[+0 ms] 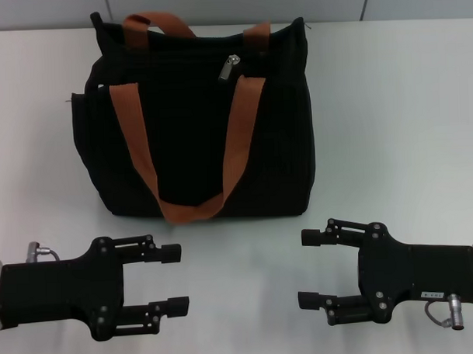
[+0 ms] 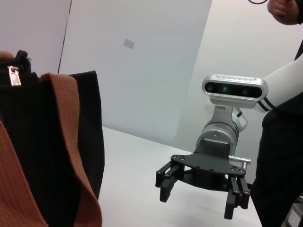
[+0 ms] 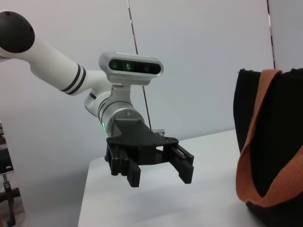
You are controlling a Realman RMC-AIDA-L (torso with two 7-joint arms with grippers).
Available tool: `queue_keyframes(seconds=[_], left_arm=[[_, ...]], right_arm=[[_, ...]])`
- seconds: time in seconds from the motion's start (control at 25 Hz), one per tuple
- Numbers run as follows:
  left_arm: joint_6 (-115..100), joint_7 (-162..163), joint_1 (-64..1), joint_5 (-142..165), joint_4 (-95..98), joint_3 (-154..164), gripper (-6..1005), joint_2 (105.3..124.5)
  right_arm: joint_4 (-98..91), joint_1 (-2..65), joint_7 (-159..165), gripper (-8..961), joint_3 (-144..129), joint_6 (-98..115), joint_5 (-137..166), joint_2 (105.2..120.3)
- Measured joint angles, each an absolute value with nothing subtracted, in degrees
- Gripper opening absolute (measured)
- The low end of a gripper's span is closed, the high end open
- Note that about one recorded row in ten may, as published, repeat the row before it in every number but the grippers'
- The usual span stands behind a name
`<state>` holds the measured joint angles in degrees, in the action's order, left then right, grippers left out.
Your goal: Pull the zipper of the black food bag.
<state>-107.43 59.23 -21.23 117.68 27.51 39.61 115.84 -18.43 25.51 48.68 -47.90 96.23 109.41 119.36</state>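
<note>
The black food bag [image 1: 196, 124] stands upright on the white table, with two brown-orange strap handles. Its silver zipper pull [image 1: 229, 67] sits near the middle of the top zip track; it also shows in the left wrist view [image 2: 13, 75]. My left gripper [image 1: 178, 278] is open and empty near the table's front left, short of the bag. My right gripper [image 1: 306, 268] is open and empty at the front right. The left wrist view shows the right gripper [image 2: 201, 200] and the bag [image 2: 52, 142]. The right wrist view shows the left gripper [image 3: 161, 175] and the bag [image 3: 272, 142].
The white table [image 1: 391, 140] spreads around the bag. A pale wall stands behind it. A person [image 2: 284, 118] stands at the edge of the left wrist view, beyond the right arm.
</note>
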Motion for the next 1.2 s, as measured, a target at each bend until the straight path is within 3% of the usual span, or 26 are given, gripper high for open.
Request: queue_keyframes(seconds=[1.2], left_arm=[[-107.66, 59.59, -20.83, 117.68, 27.51, 39.64, 697, 115.49]], right_arm=[[-18.46, 25.75, 48.85, 826, -47.68, 96.6, 108.91, 119.35]])
